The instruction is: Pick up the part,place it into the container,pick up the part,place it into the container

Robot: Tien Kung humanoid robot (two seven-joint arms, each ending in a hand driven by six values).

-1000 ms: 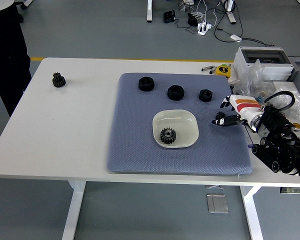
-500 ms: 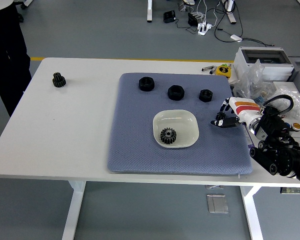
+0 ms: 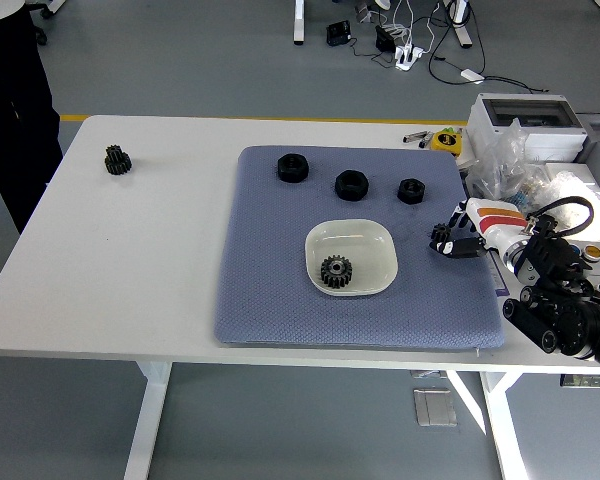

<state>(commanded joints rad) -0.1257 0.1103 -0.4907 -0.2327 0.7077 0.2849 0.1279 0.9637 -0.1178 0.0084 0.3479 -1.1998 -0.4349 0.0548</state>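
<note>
The right hand [image 3: 458,238] hovered near the bowl [image 3: 351,257], fingers not yet closed around a small gear [image 3: 441,236]; next, grip it, carry it over and release.

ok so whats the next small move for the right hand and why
Probably close the fingers on the small dark part. The right hand hangs over the mat's right side with its fingers not yet closed around what looks like a small dark part, and the bowl, with one gear in it already, sits just to its left.
</note>
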